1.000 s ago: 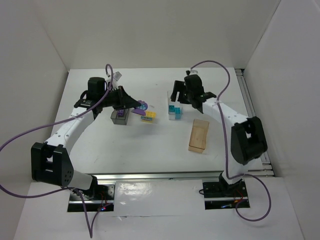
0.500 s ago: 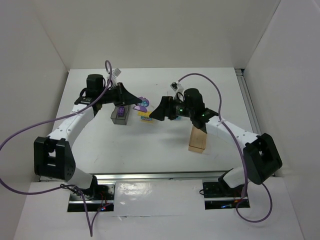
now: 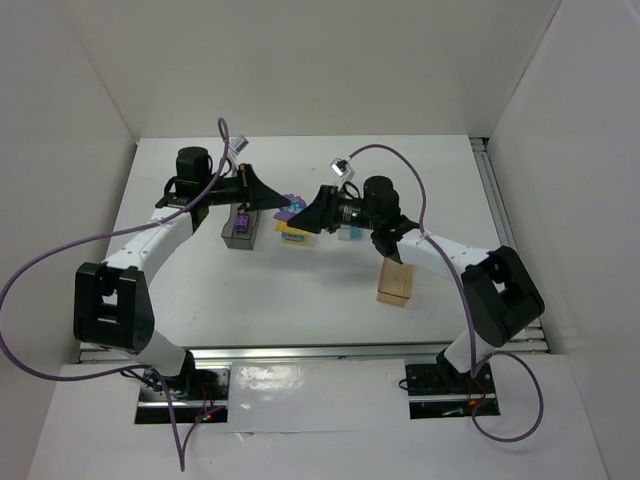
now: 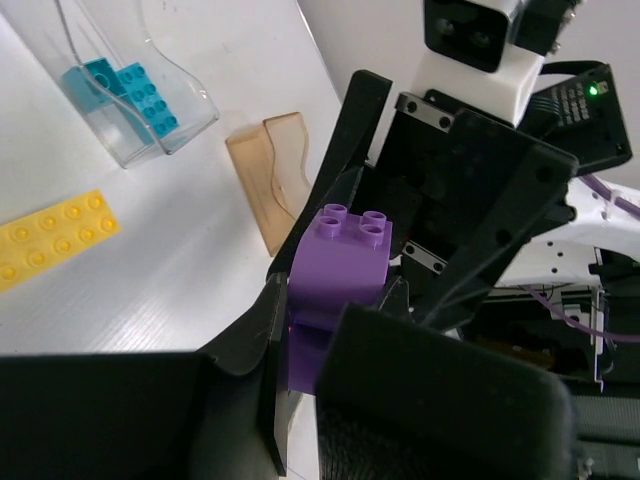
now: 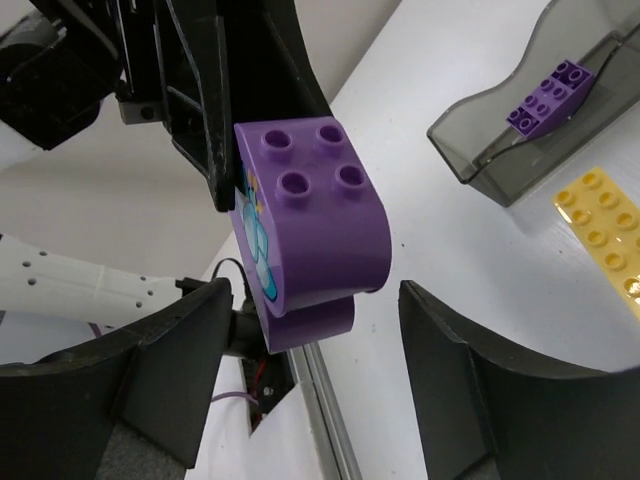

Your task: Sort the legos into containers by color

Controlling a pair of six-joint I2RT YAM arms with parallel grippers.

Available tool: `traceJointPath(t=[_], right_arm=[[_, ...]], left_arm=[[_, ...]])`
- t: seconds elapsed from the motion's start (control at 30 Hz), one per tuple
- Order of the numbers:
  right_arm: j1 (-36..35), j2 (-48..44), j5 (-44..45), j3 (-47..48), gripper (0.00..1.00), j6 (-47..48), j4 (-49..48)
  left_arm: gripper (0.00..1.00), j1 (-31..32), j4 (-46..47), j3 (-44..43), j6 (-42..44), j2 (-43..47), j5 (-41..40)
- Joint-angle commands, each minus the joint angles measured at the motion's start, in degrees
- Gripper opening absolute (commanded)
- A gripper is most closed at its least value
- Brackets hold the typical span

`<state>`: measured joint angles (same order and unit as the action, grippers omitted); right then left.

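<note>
My left claw (image 4: 312,325) clamps the rounded purple plastic brick (image 5: 310,210) — right claw (image 5: 316,305) agape — handing it over to the right claw.

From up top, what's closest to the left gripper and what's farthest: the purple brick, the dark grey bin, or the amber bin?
1. Purple brick, held in the jaws of the left gripper.
2. Dark grey bin, close by, to its left.
3. Amber bin, far across on the right.
</note>
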<state>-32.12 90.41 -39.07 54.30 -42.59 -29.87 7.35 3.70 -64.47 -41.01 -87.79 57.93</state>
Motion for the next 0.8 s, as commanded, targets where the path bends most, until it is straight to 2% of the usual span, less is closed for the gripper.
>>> traceJointPath(t=[0.0,0.13,0.2,0.27,0.33,0.4,0.47,0.63,0.67,0.7,0.73,0.77], right_arm=[[-0.5,0.7,-0.8,1.2,0.74,-1.7,-7.6],[-0.5,1.3,-0.3,1.7,0.59,-2.8,-9.0],[-0.5,1.9,-1.0,1.7,0.43,-4.2,-10.9],[-0.5,2.5,-2.3,2.2,0.35,-4.8,-11.6],[-1.1,2.5,-2.3,2.9,0.24,-3.5,-7.3],[-2.9,2.5,0.2,4.6,0.23,1.4,-1.7],[-4.1,1.8,3.6,5.7,0.23,5.1,8.2],[-6.0,-3.3,14.0,4.4,0.23,9.8,17.3],[-6.0,-4.1,15.8,3.9,0.23,10.5,20.2],[-6.5,-4.9,17.5,3.9,0.23,10.5,21.9],[-6.6,-6.3,21.4,3.9,0.23,11.2,23.6],[-7.1,-7.0,22.8,3.9,0.23,11.8,26.2]], left_arm=[[0.0,-0.3,3.7,-0.2,-1.0,0.3,4.5],[0.0,-0.3,4.8,-0.2,-1.0,0.3,5.0],[0.0,-0.3,4.8,-0.2,-1.5,0.3,5.0],[0.0,-0.3,4.8,-0.7,-1.5,0.3,5.0],[0.0,-0.3,3.9,-1.3,-1.5,0.3,2.8],[0.0,-0.8,3.2,-2.0,-1.5,0.3,0.4],[0.0,-0.9,0.7,-4.3,-1.5,-0.2,-1.2],[0.0,-1.6,-5.6,-7.5,0.1,-0.2,-9.0],[0.0,-3.3,-7.6,-8.6,1.5,-0.2,-11.1],[0.0,-3.9,-9.9,-9.3,2.8,-0.2,-13.6],[0.0,-3.9,-16.6,-10.2,4.4,0.4,-17.6],[0.0,-3.9,-20.3,-12.2,8.5,0.9,-29.2]])
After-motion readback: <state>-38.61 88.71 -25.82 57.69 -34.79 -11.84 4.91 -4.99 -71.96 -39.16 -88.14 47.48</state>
